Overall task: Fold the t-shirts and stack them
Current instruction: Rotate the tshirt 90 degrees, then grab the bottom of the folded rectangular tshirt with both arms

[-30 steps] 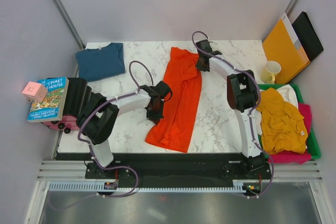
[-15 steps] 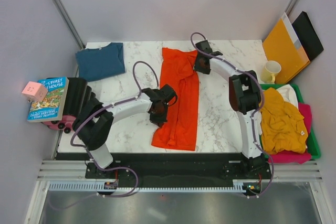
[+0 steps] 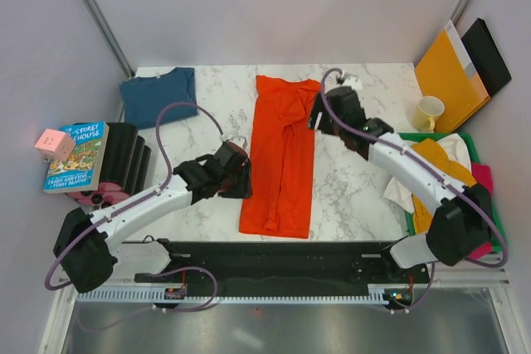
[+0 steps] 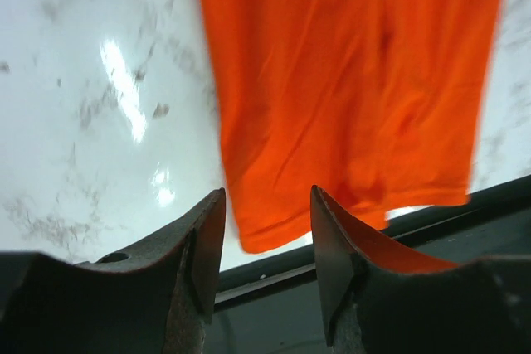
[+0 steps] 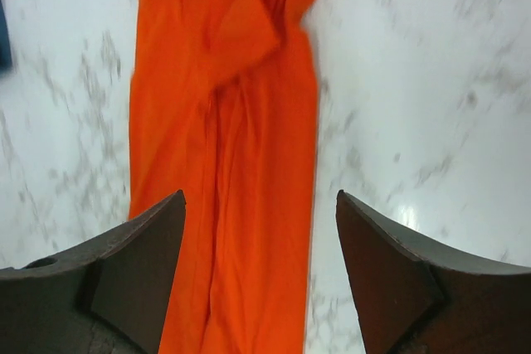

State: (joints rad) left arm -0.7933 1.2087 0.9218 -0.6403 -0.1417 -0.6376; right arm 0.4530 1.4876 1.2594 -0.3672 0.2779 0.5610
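The orange-red t-shirt (image 3: 282, 155) lies on the marble table as a long narrow strip, folded lengthwise, running from the back to the front edge. My left gripper (image 3: 241, 180) hovers just left of its lower half, open and holding nothing. In the left wrist view the shirt (image 4: 357, 80) lies beyond that gripper (image 4: 267, 192). My right gripper (image 3: 319, 113) is over the shirt's upper right edge, wide open. In the right wrist view the cloth (image 5: 224, 163) lies under that empty gripper (image 5: 259, 196). A folded teal-blue t-shirt (image 3: 158, 95) lies at the back left.
A green bin (image 3: 496, 221) at the right holds mustard yellow (image 3: 444, 188), pink (image 3: 460, 248) and white (image 3: 456, 148) shirts. A yellow mug (image 3: 429, 112), an orange envelope (image 3: 450, 72) and a black folder (image 3: 489, 55) stand at the back right. A book (image 3: 75, 155) sits off the left edge.
Both grippers have opened and let go of the orange-red shirt. The arms have risen above the table, and the shirt now lies straight and flat.
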